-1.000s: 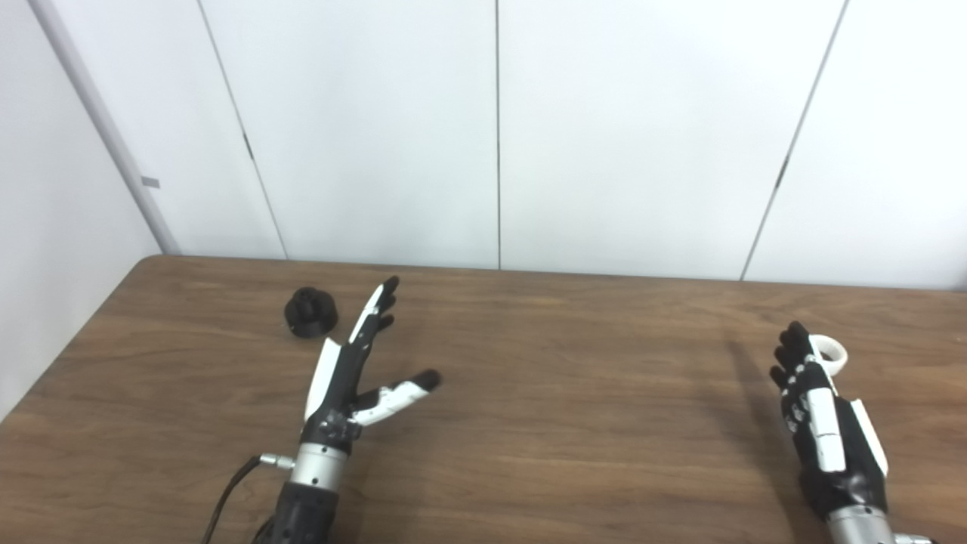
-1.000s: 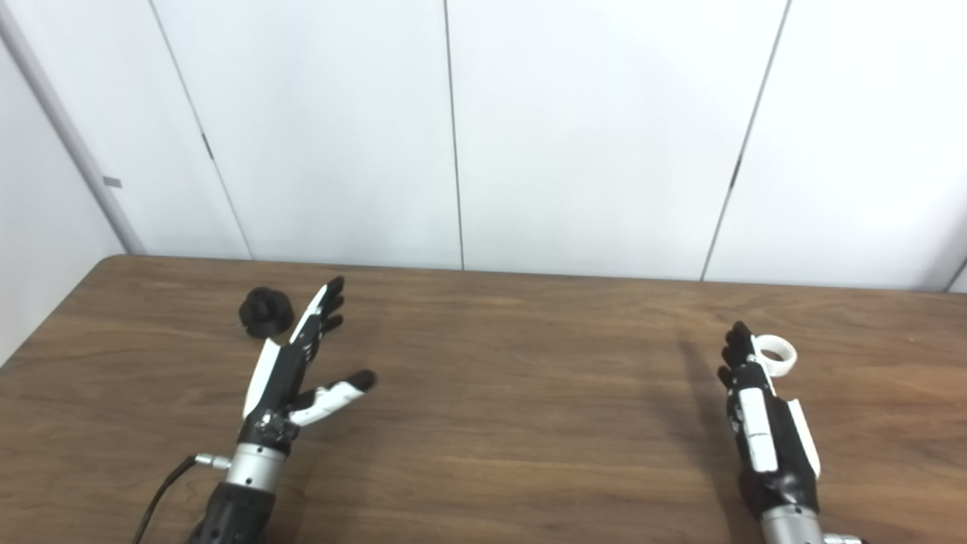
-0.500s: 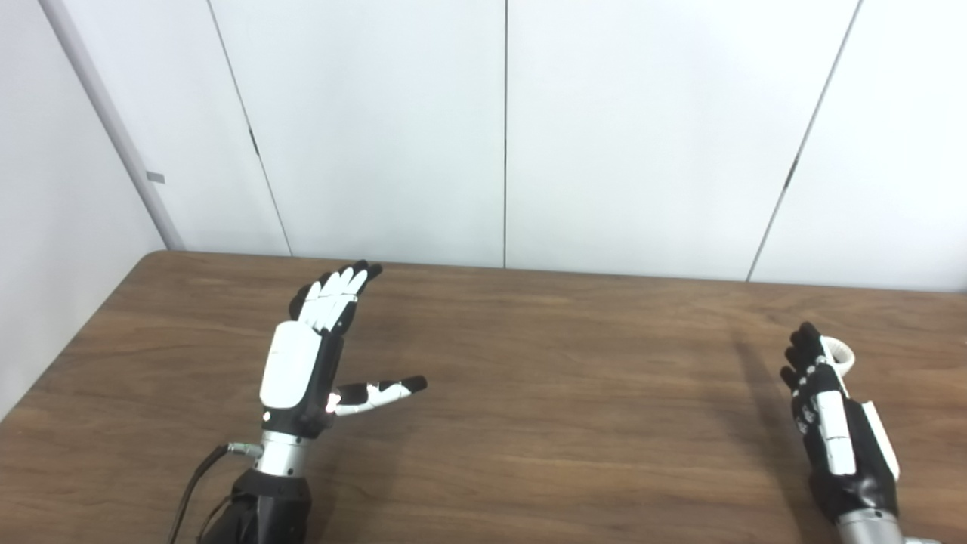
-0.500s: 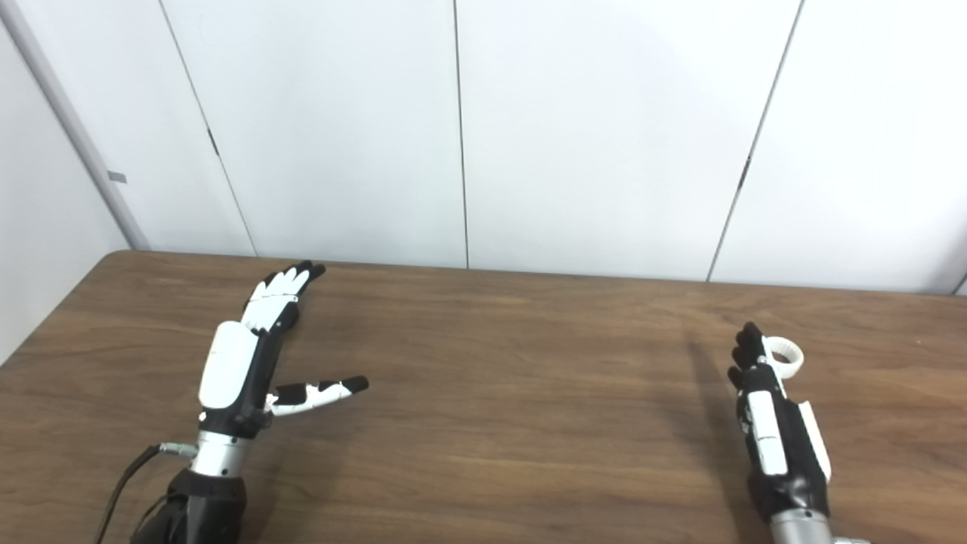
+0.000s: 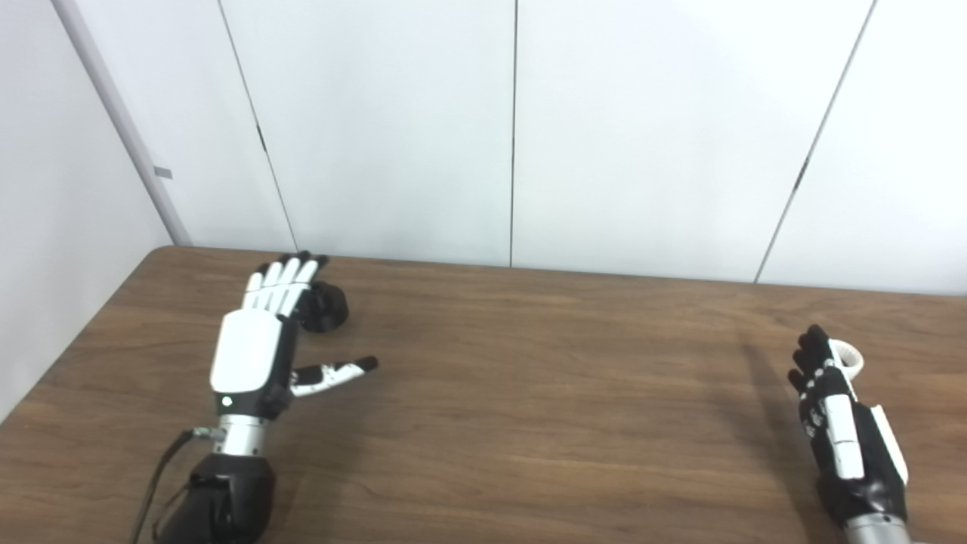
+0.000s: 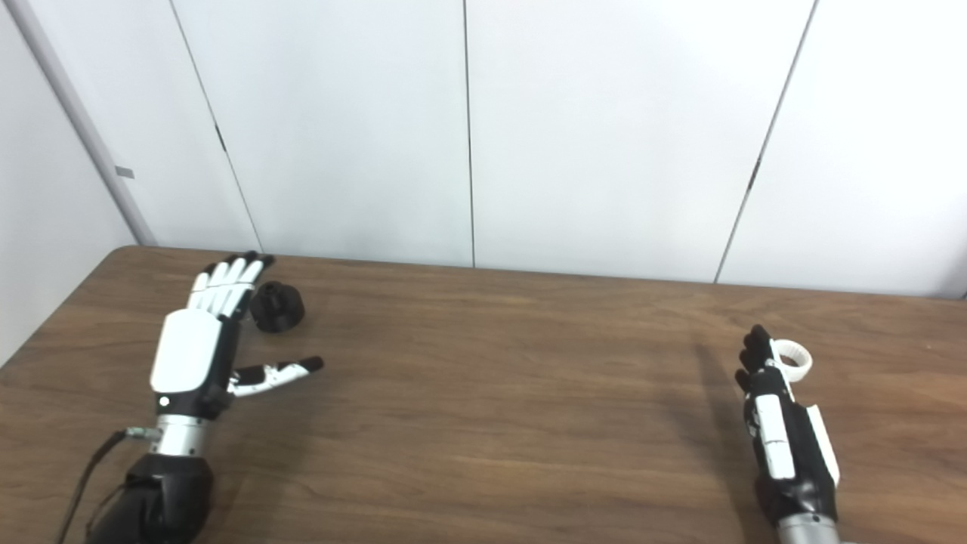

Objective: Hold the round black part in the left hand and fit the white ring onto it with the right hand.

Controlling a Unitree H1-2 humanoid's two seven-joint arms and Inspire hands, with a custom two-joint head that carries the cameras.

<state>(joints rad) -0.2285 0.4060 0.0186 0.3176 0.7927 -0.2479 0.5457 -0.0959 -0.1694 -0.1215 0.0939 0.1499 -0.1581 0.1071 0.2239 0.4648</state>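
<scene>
The round black part [image 6: 277, 307] rests on the wooden table [image 6: 483, 423] at the far left. My left hand [image 6: 198, 340] hovers just left of it, palm down, fingers straight and thumb spread toward the right, holding nothing. The white ring [image 6: 793, 358] lies on the table at the far right. My right hand [image 6: 778, 423] stands edge-on immediately left of the ring, fingers extended, its fingertips level with the ring; contact is unclear. In the left eye view the ring [image 5: 850, 361] is half hidden behind that hand [image 5: 842, 434].
White wall panels [image 6: 468, 128] rise behind the table's far edge. A black cable [image 6: 83, 476] trails from the left wrist at the lower left. Bare wood stretches between the two hands.
My left hand has turned palm down and swung from the right of the black part, over it, to its left side. The camera has drifted left. The right hand has barely moved.
</scene>
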